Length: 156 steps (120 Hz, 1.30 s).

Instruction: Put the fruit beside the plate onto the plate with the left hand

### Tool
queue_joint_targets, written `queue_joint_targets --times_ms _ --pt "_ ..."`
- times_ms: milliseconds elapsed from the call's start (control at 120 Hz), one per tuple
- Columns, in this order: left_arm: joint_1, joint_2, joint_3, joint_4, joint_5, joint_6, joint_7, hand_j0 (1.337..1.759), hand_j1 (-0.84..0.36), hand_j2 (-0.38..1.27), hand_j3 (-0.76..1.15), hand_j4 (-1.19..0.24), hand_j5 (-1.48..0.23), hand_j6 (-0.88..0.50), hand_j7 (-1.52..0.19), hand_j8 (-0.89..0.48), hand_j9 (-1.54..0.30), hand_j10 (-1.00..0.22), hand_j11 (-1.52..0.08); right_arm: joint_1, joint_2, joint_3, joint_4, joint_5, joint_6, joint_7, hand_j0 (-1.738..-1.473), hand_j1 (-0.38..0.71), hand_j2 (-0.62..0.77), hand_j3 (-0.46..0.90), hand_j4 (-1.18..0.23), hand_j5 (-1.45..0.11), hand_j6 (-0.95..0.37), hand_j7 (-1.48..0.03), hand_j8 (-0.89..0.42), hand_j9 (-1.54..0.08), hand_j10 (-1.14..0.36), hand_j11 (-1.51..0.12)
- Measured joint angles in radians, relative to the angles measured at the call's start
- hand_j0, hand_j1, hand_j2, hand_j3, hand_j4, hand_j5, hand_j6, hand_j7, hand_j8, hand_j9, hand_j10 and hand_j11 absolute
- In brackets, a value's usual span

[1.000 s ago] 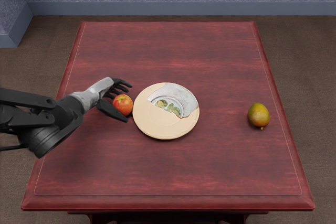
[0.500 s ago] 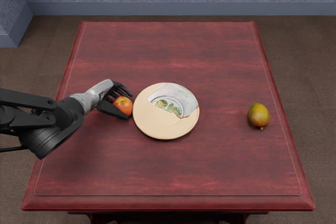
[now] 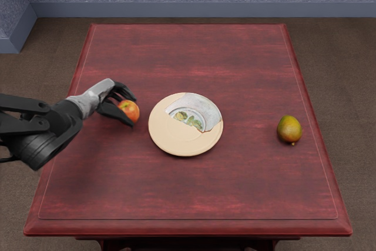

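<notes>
Apple (image 3: pixel 130 110) drawn leftward from the plate (image 3: pixel 170 143), clasped by the left hand (image 3: pixel 113 104).
It may be dropped short of the plate if the shallow fingertip hold is lost.

left hand (image 3: pixel 114 105): closed round apple (image 3: pixel 130 110) | both shifted left, away from plate (image 3: pixel 176 139)
</notes>
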Motion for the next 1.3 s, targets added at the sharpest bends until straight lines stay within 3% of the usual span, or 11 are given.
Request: queue_joint_targets --times_ms 300,883,1100,1300 --pt "-0.073 -0.011 0.000 -0.001 -0.020 0.000 0.001 1.657 -0.32 0.50 0.00 -0.67 -0.91 -0.45 -0.90 -0.41 -0.89 -0.61 -0.90 0.000 0.000 0.000 0.000 0.000 0.000 0.000 -1.658 -0.35 0.00 0.00 0.00 0.00 0.00 0.00 0.00 0.00 0.00 0.00" --pt "-0.176 -0.232 0.014 0.012 -0.104 0.001 0.005 1.658 -0.33 0.51 0.00 -0.66 -0.89 -0.47 -0.87 -0.44 -0.87 -0.64 -0.87 0.000 0.000 0.000 0.000 0.000 0.000 0.000 -1.658 -0.35 0.00 0.00 0.00 0.00 0.00 0.00 0.00 0.00 0.00 0.00" --pt "-0.172 -0.261 0.019 0.026 -0.126 0.000 0.003 1.658 -0.33 0.53 0.00 -0.64 -0.89 -0.47 -0.87 -0.45 -0.87 -0.64 -0.88 0.000 0.000 0.000 0.000 0.000 0.000 0.000 -1.658 -0.35 0.00 0.00 0.00 0.00 0.00 0.00 0.00 0.00 0.00 0.00" --pt "-0.120 -0.274 0.021 0.056 -0.124 0.000 0.000 1.658 -0.32 0.50 0.00 -0.63 -0.86 -0.48 -0.85 -0.45 -0.85 -0.64 -0.85 0.000 0.000 0.000 0.000 0.000 0.000 0.000 -1.658 -0.35 0.00 0.00 0.00 0.00 0.00 0.00 0.00 0.00 0.00 0.00"
